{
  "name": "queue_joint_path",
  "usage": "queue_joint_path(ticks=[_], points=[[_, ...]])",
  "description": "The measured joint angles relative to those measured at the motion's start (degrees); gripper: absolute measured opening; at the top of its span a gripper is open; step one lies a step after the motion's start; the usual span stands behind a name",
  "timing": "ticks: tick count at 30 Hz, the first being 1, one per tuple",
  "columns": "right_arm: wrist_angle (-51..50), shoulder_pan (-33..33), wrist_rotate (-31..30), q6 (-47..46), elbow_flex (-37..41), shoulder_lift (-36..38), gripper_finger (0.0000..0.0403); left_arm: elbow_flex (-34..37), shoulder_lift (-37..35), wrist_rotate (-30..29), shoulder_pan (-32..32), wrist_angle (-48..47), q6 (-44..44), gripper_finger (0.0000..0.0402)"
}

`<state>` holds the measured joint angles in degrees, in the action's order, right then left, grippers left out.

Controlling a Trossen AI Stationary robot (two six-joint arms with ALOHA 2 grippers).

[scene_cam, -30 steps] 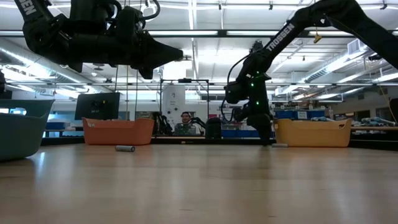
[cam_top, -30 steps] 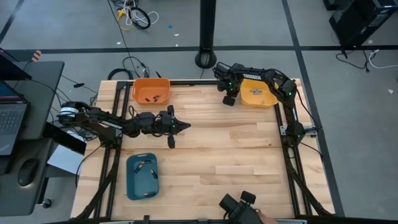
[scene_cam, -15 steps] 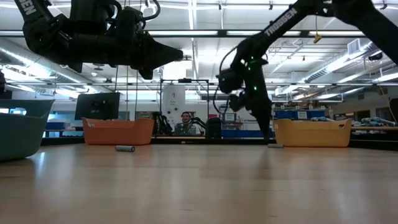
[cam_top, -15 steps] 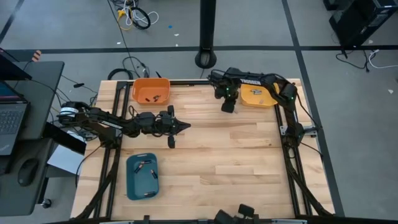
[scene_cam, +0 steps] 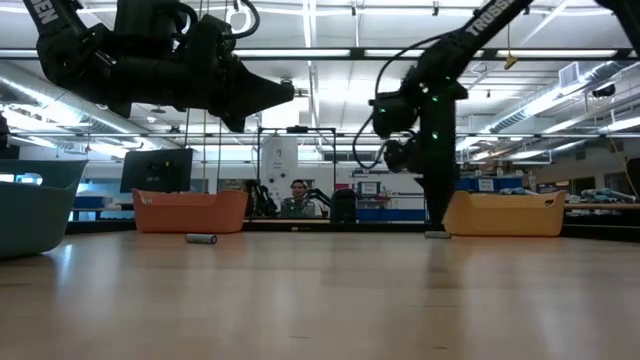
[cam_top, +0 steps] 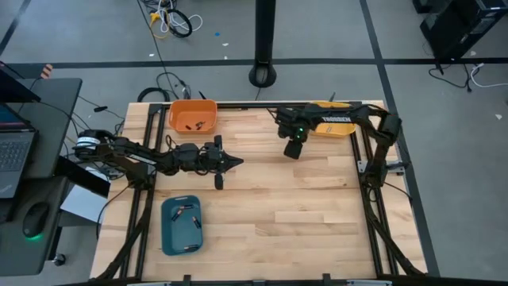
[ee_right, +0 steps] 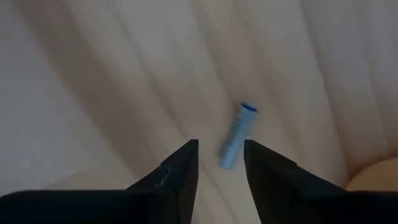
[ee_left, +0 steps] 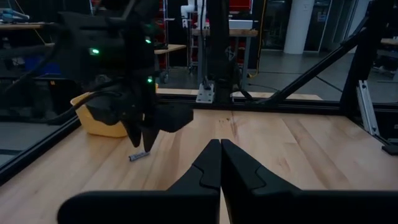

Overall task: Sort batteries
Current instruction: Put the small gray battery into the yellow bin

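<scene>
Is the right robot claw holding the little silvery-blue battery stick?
No, the little silvery-blue battery stick lies on the wooden table, just ahead of the open right gripper, with nothing squeezing it.

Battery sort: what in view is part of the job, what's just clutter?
Job:
- loose battery ahead of the right gripper, jaws open
- second loose battery
- orange tray, yellow tray, teal tray

Clutter:
- laptop
- floor cables
</scene>
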<state>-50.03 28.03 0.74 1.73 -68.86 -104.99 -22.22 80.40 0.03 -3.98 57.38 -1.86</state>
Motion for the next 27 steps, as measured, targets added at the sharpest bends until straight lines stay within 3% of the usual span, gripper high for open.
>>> queue_joint_path(ticks=[11,19,27], points=[[22.0,-2.1,-5.9,-2.3,16.1,6.0,0.0136,0.0,0.0,-0.1,0.0,0.0,0.1,0.001],[25.8,-2.0,-5.3,-3.5,18.0,6.2,0.0123,0.0,0.0,-0.2,0.0,0.0,0.0,0.001],[26.6,-2.1,-4.1,-2.6,18.1,6.0,0.008,0.0,0.0,-0.2,0.0,-0.1,0.0,0.001]])
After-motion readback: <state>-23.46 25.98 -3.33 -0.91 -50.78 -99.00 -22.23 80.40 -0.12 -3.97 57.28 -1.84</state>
